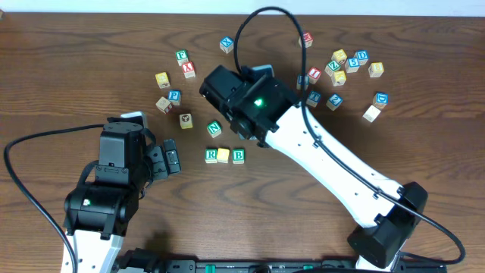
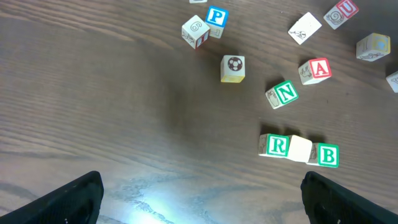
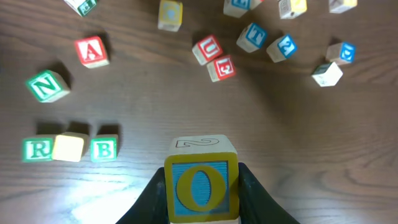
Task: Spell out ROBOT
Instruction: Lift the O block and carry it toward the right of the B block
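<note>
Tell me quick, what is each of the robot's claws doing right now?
Left gripper: open, holding nothing.
Right gripper: closed on the O cube.

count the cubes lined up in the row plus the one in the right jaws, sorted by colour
green-lettered: 2, the R cube and the B cube
yellow-faced cube, between them: 1
O cube, yellow letter on blue, held: 1
total: 4

The table shows dark, matt wood grain with a faint sheen, the O cube pale, smooth wood with painted faces.
</note>
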`<state>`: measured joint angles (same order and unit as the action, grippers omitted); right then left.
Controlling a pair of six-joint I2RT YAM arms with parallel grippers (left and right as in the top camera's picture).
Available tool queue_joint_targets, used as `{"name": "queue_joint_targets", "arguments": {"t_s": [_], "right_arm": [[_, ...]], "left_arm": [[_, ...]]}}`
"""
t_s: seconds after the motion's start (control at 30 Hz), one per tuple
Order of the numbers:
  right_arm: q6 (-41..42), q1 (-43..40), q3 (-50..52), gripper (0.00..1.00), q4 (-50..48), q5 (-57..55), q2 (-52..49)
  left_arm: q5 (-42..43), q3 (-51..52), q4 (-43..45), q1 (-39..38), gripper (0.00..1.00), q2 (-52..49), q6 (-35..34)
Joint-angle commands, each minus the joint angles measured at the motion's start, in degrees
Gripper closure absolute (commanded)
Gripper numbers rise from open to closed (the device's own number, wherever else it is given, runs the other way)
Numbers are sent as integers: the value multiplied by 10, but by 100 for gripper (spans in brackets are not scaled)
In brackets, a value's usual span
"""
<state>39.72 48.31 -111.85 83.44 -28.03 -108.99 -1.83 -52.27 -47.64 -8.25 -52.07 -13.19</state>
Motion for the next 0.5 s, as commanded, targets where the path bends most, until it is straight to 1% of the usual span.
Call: {"name": "queue_joint_targets", "arguments": {"t_s": [0.0, 0.47], "right_arm": [[18, 2, 50, 99, -28, -7, 19], [18, 0, 241, 99, -172, 66, 111]], "left_arm": [[-3, -13, -1, 3, 0, 0, 7], [-3, -13, -1, 3, 0, 0, 7]]}}
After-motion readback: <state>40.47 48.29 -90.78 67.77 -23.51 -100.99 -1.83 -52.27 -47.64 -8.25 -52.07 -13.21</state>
